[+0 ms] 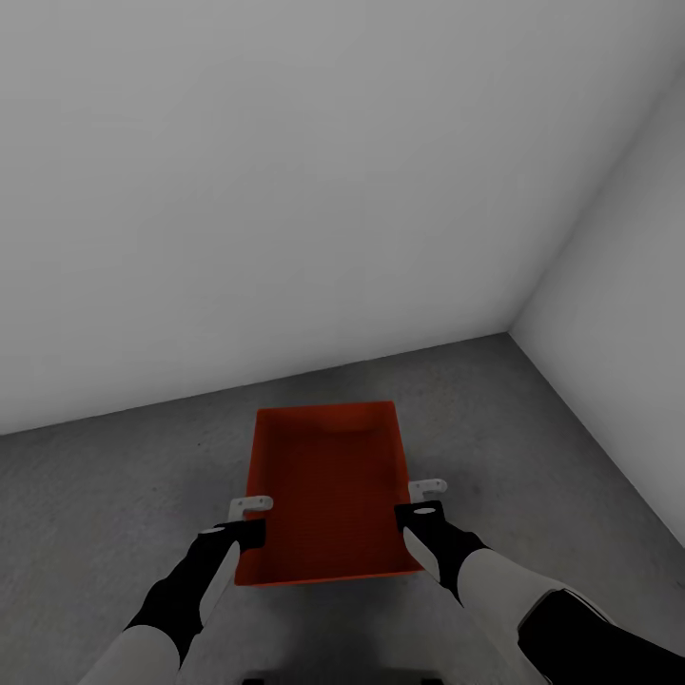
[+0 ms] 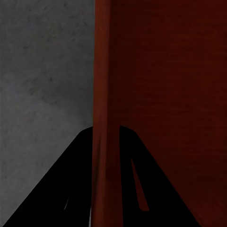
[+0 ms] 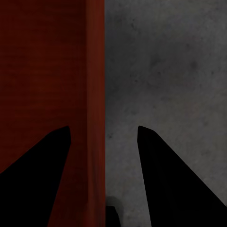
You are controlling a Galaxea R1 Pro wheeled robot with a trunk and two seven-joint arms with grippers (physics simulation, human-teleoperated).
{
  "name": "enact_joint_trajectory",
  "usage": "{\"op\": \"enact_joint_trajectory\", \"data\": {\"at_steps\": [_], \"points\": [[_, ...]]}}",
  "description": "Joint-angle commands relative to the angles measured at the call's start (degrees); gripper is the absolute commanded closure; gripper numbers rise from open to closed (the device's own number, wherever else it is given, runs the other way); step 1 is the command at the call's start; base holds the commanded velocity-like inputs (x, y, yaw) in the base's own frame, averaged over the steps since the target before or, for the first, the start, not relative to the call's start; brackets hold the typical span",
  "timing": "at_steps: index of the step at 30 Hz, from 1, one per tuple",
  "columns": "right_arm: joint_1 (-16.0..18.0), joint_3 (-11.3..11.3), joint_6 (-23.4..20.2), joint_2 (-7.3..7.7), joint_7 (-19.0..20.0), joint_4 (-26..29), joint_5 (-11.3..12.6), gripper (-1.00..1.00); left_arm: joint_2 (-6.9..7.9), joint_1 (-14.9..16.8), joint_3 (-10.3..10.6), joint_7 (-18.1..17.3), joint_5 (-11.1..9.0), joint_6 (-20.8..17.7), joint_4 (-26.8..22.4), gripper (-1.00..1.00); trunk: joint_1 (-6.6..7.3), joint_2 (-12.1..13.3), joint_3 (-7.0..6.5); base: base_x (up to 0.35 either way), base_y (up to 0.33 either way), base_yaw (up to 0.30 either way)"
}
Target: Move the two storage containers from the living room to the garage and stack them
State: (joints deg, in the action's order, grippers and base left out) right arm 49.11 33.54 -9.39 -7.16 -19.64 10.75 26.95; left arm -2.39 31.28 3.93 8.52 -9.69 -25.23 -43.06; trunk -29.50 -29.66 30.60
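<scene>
One orange-red storage container (image 1: 328, 485) lies open side up over the dark grey concrete floor (image 1: 114, 495) near a corner of the garage, between my two arms. My left gripper (image 1: 249, 518) is at its left long wall; in the left wrist view the gripper (image 2: 105, 130) is shut on that wall of the container (image 2: 161, 94), fingers pressed to both faces. My right gripper (image 1: 423, 504) is at the right long wall; in the right wrist view the gripper (image 3: 104, 127) straddles the wall of the container (image 3: 42, 71) with gaps either side, open. Whether the bin rests on the floor is unclear.
A plain grey-white wall (image 1: 285, 190) stands just beyond the container, meeting a second wall (image 1: 618, 285) at the right in a corner. Mottled concrete floor (image 2: 42, 71) spreads to the left and right of the bin.
</scene>
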Motion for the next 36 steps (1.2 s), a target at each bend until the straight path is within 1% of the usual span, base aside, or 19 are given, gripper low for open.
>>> {"op": "enact_joint_trajectory", "data": {"at_steps": [1,9,10,12,14,16,19,22,27,36], "points": [[0.02,1.35,-0.28,0.01,0.74,-0.02,2.54,1.00,0.57,0.01,0.27,1.06,3.18,1.85,-0.18,1.00,-0.02,-0.08,0.08,0.000,0.000,0.000],[0.02,1.36,-0.28,0.00,0.74,-0.02,2.56,1.00,0.55,0.01,0.31,1.06,3.18,1.85,-0.18,1.00,-0.02,-0.08,0.08,0.000,0.000,0.000],[0.02,0.31,-0.70,-0.22,-0.21,-0.20,0.30,1.00,0.12,-0.16,0.38,0.36,-0.77,-0.35,-0.36,1.00,-0.02,-0.08,0.07,0.000,0.000,0.000],[0.02,-0.91,-1.09,-0.22,-0.22,-0.20,-1.48,1.00,0.12,-0.16,0.21,0.37,-0.71,-0.34,-0.39,1.00,-0.02,-0.08,0.07,0.000,0.000,0.000],[0.02,-1.69,-1.15,-0.24,-0.22,-0.20,-2.27,1.00,0.12,-0.16,0.13,0.39,-0.75,-0.32,-0.40,1.00,-0.02,-0.08,0.07,0.000,0.000,0.000],[0.02,-2.28,-1.11,-0.14,-0.16,-0.18,-2.97,1.00,0.50,-0.22,0.17,0.42,-0.77,-0.34,-0.48,1.00,-0.02,-0.08,0.07,0.000,0.000,0.000],[0.02,-5.14,-1.08,-0.61,0.06,-0.13,-6.09,1.00,0.91,-0.24,0.52,0.43,-1.21,-0.34,-0.52,1.00,-0.02,-0.08,0.07,0.000,0.000,0.000],[0.02,-6.95,-1.07,-0.82,0.07,-0.12,-7.88,1.00,1.00,-0.25,0.52,0.44,-1.26,-0.35,-0.51,1.00,-0.02,-0.08,0.07,0.000,0.000,0.000],[0.02,-7.96,-1.07,-1.05,-0.04,-0.11,-8.89,1.00,1.06,-0.25,0.38,0.38,-1.59,-0.35,-0.53,1.00,-0.02,-0.08,0.07,0.000,0.000,0.000],[0.02,-8.06,-1.07,-1.15,-0.13,-0.11,-8.97,1.00,1.07,-0.25,0.28,0.27,-1.60,-0.35,-0.64,1.00,-0.02,-0.08,0.07,0.000,0.000,0.000]]}}
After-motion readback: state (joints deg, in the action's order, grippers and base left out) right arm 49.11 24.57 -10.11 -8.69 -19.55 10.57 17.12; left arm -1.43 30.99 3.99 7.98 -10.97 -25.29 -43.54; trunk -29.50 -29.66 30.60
